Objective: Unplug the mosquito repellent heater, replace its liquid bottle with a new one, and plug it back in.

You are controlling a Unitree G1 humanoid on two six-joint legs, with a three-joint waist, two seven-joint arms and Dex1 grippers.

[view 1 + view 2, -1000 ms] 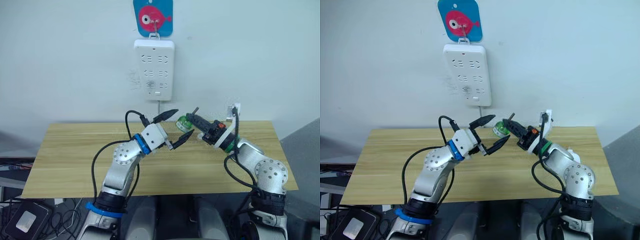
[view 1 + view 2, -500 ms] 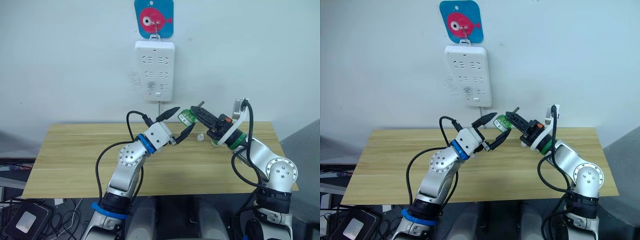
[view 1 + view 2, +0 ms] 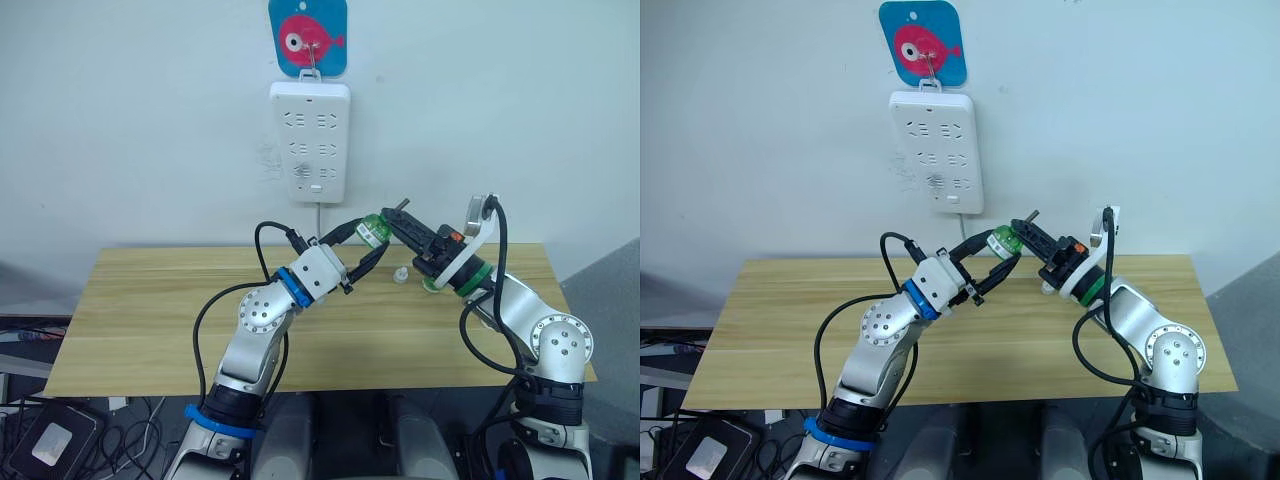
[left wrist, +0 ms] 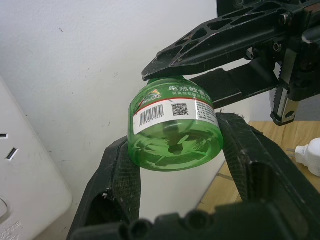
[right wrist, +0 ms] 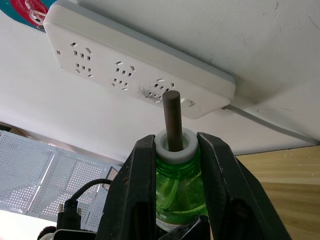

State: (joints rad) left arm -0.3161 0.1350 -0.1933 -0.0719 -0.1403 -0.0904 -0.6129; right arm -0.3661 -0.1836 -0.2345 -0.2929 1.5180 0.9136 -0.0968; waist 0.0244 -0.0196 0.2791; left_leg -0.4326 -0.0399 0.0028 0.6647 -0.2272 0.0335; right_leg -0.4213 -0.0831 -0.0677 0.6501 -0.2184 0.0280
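Observation:
A green liquid bottle with a white neck and dark wick hangs in the air above the wooden table, just below the wall power strip. My right gripper is shut on the bottle's neck, one finger on each side. My left gripper is shut on the bottle's body near its base, both fingers against its sides. The mosquito repellent heater is hidden or out of view.
A long white power strip hangs on the wall under a blue fish hook; its cord runs down behind the table. A small white piece lies on the table below the bottle.
My left gripper has risen slightly and shut its fingers onto the bottle's body. The right gripper has raised the bottle a little.

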